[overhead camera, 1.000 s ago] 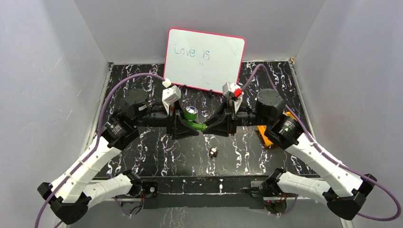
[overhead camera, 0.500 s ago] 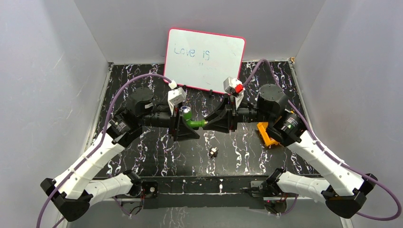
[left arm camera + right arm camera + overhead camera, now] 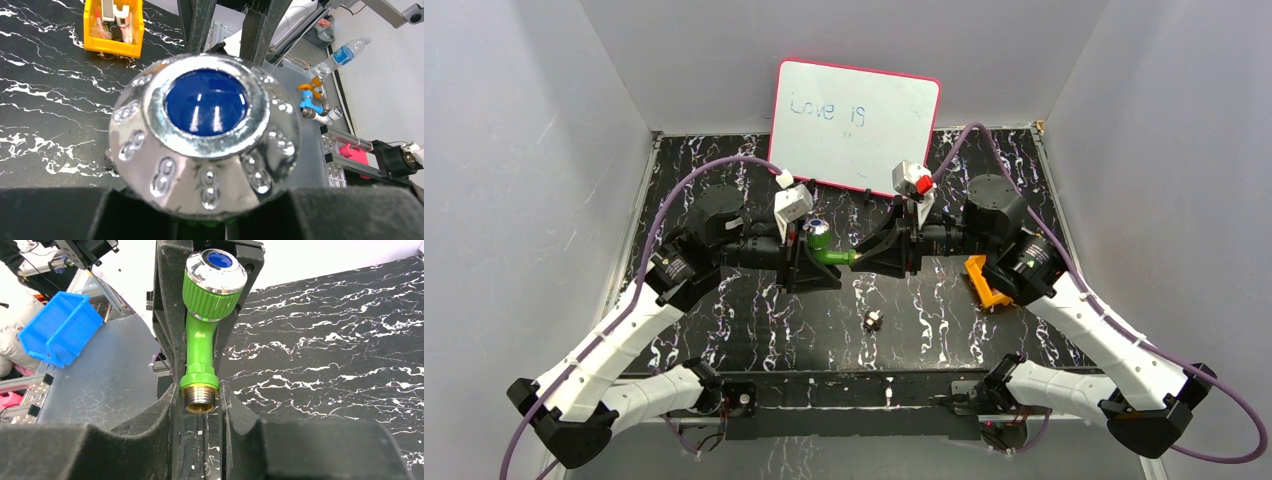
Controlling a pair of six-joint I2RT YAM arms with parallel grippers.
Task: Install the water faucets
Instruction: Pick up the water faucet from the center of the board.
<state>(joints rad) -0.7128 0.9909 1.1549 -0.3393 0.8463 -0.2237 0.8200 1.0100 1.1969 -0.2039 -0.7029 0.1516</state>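
Tap [image 3: 829, 254] lies 9-to-3 midair over tabletop [image 3: 724, 310]; knob [image 3: 206, 131] end clamped in left pincer [image 3: 814, 252], threaded end [image 3: 200, 399] at 3 o'clock pinched by right pincer [image 3: 858, 258]; arms equally near.

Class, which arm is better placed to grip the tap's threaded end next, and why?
Right: the right hand flanks the threaded end of the green tap, while the left hand holds the tap's knob end.

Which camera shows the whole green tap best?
The right wrist view: the green tap shows whole, end to end. The left wrist view shows only its blue-and-silver knob; the top view shows it small.
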